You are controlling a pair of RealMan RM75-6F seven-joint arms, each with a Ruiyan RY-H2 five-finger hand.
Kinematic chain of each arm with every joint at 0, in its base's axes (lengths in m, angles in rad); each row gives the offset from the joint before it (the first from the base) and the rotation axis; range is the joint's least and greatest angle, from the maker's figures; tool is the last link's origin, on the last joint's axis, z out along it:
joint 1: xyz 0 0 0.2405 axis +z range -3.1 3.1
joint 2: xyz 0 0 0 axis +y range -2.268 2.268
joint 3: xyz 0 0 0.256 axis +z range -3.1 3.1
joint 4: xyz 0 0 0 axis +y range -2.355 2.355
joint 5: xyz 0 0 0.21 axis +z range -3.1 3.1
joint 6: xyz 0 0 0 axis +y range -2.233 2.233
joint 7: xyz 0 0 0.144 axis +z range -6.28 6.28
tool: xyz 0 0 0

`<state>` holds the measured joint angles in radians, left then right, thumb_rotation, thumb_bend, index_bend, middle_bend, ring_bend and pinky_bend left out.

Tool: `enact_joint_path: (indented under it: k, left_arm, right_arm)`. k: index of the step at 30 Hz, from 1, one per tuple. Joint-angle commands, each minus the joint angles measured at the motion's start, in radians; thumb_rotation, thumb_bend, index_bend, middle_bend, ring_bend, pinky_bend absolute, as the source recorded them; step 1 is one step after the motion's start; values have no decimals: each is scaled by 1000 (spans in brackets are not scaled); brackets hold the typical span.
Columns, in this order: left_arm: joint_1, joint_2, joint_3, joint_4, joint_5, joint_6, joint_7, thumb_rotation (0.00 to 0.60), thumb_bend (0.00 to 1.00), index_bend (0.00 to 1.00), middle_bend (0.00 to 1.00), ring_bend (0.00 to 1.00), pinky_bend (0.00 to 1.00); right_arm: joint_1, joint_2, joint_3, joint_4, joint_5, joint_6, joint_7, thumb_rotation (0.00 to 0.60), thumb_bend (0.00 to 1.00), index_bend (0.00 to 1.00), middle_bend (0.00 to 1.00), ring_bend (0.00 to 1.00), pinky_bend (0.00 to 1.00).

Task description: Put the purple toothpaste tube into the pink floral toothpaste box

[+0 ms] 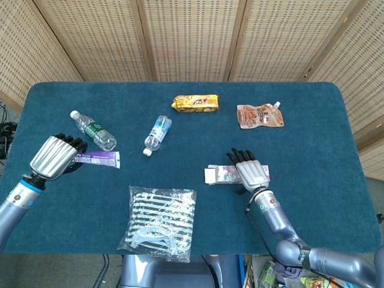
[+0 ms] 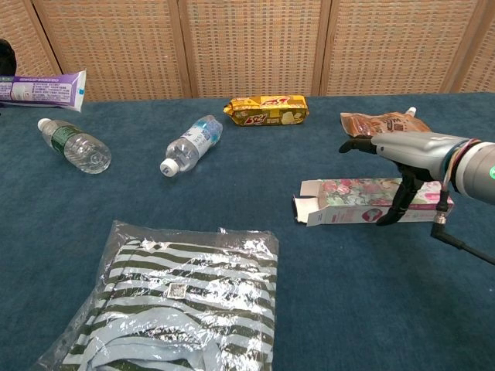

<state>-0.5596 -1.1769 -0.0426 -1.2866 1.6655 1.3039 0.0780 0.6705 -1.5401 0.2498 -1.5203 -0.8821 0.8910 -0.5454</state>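
The purple toothpaste tube (image 1: pixel 99 158) is held off the table at the left by my left hand (image 1: pixel 54 157), its free end pointing right. The chest view shows the tube (image 2: pixel 42 86) at the upper left edge, with almost nothing of that hand. The pink floral box (image 1: pixel 219 174) lies flat right of centre, its open flap end facing left. My right hand (image 1: pixel 249 171) hovers over the box's right half with fingers spread. In the chest view the right hand (image 2: pixel 402 147) arches above the box (image 2: pixel 344 202), thumb reaching down its front face.
Two water bottles (image 1: pixel 93 129) (image 1: pixel 158 134) lie at the left and centre. A yellow snack pack (image 1: pixel 195 102) and a brown spouted pouch (image 1: pixel 259 115) sit at the back. A bagged striped shirt (image 1: pixel 159 221) lies at the front edge of the blue table (image 1: pixel 312 144).
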Motion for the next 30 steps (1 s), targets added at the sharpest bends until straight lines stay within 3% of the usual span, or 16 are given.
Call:
enact_joint_path:
  k: [1, 8, 11, 14, 19, 23, 30]
  left_arm:
    - [-2, -10, 2, 8, 2, -3, -2, 600, 313, 853, 713, 624, 634]
    - [-7, -36, 6, 34, 3, -16, -5, 600, 312, 853, 713, 624, 634]
    - [-8, -42, 7, 39, 2, -19, -8, 600, 312, 853, 713, 624, 634]
    - [-9, -48, 7, 45, 2, -20, -11, 600, 312, 853, 713, 624, 634]
    - [-9, -54, 9, 52, 6, -15, -20, 600, 312, 853, 713, 624, 634]
    - [-8, -53, 8, 55, 7, -10, -28, 600, 312, 853, 713, 624, 634]
    - [-10, -38, 4, 33, 10, -2, -39, 600, 313, 853, 713, 624, 634]
  right_arm:
    - [10, -11, -3, 46, 40, -20, 11, 600, 89, 11, 0, 0, 0]
    - [3, -38, -29, 127, 18, -23, 85, 600, 89, 104, 0, 0, 0]
    - [1, -53, -31, 152, 4, -5, 102, 600, 88, 217, 55, 0, 19]
    - [-4, -68, -34, 173, -17, 18, 127, 600, 89, 327, 184, 53, 107]
    - [-18, -83, -43, 197, -43, 42, 164, 600, 89, 488, 382, 269, 319]
    - [-29, -84, -49, 197, -69, 58, 194, 600, 89, 542, 441, 344, 393]
    - [-51, -62, -46, 142, -110, 78, 265, 600, 89, 568, 465, 373, 439]
